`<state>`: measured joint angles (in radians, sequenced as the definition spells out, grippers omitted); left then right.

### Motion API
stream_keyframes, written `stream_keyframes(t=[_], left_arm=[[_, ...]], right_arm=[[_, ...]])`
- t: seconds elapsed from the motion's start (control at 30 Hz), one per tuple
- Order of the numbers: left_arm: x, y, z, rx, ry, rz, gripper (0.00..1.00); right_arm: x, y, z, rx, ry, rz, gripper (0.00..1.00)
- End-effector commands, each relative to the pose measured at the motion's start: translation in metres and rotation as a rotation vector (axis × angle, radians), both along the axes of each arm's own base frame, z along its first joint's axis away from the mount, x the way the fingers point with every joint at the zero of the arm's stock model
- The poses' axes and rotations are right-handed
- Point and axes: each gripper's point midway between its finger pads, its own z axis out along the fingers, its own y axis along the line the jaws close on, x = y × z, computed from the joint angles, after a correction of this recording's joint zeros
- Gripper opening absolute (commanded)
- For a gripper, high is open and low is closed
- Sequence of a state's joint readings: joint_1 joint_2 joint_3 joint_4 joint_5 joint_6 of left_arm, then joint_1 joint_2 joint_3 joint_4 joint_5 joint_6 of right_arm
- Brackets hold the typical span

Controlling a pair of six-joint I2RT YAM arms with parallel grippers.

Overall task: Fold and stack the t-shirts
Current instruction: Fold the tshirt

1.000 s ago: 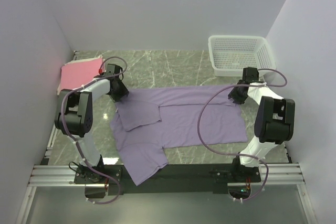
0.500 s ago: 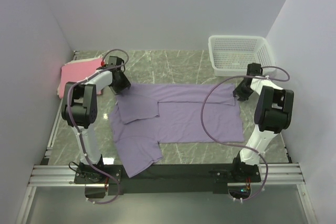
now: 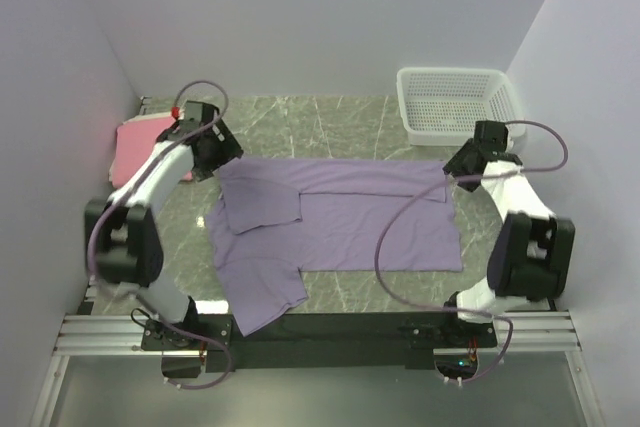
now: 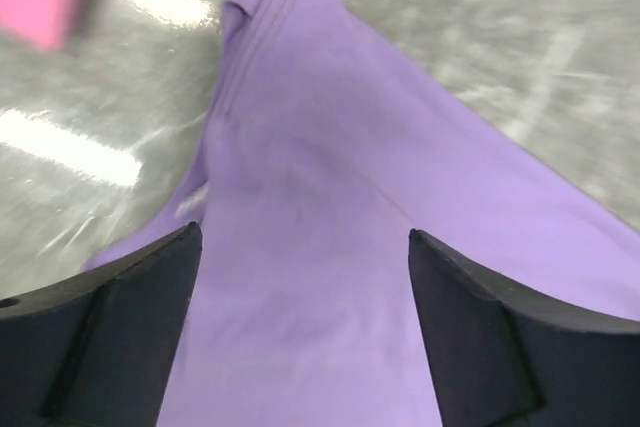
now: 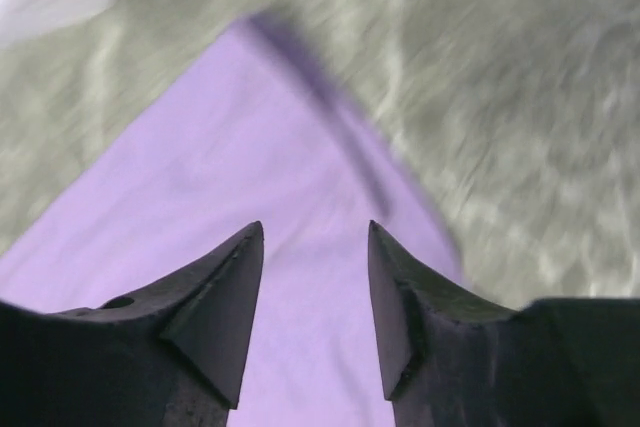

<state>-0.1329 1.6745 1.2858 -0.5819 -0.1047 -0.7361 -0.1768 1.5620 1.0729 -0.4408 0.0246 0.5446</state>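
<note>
Lavender t-shirt (image 3: 350,232) is lying flat, far edge folded.
Left jaws are gaping wide, right jaws narrower, both empty over far corners.

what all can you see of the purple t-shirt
The purple t-shirt is plain soft lavender cloth, flat on the green marble table. Its far edge is folded over in a band, one sleeve lies folded onto the body at left, the other sticks out toward the near edge. Open left fingers and right fingers hover over its far corners, gripping nothing.
</note>
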Motion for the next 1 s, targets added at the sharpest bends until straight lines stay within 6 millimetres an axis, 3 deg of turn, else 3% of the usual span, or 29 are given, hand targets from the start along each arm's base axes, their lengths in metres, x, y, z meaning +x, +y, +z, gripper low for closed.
stream_keyframes(t=[0.0, 0.03, 0.1, 0.13, 0.27, 0.3, 0.43, 0.6, 0.73, 0.97], left_arm=[[-0.044, 0.019, 0.033, 0.048, -0.031, 0.05, 0.92], [-0.057, 0.022, 0.044, 0.046, -0.053, 0.059, 0.93], [-0.092, 0.023, 0.022, 0.04, 0.024, 0.071, 0.93], [-0.104, 0.025, 0.027, 0.032, 0.008, 0.079, 0.93], [-0.156, 0.026, -0.006, 0.002, 0.103, 0.134, 0.89], [-0.173, 0.027, -0.023, 0.004, 0.153, 0.139, 0.88], [-0.204, 0.025, -0.049, 0.028, 0.225, 0.175, 0.84], [-0.217, 0.012, -0.054, 0.045, 0.264, 0.203, 0.73], [-0.232, 0.004, -0.074, 0.025, 0.327, 0.202, 0.7], [-0.239, 0.005, -0.09, 0.032, 0.364, 0.247, 0.64]], right_arm=[[-0.018, 0.028, 0.033, -0.019, -0.091, 0.032, 0.55], [-0.024, 0.034, 0.035, -0.011, -0.097, 0.044, 0.58], [-0.043, 0.051, 0.037, 0.006, -0.111, 0.081, 0.59], [-0.048, 0.055, 0.038, 0.007, -0.115, 0.09, 0.61], [-0.081, 0.075, 0.036, 0.019, -0.101, 0.166, 0.62], [-0.09, 0.076, 0.035, 0.016, -0.104, 0.174, 0.62], [-0.118, 0.082, 0.021, 0.007, -0.067, 0.213, 0.63], [-0.14, 0.083, 0.004, 0.016, -0.036, 0.227, 0.63], [-0.145, 0.081, -0.003, 0.008, -0.009, 0.226, 0.63], [-0.15, 0.082, -0.011, 0.016, 0.033, 0.226, 0.6]])
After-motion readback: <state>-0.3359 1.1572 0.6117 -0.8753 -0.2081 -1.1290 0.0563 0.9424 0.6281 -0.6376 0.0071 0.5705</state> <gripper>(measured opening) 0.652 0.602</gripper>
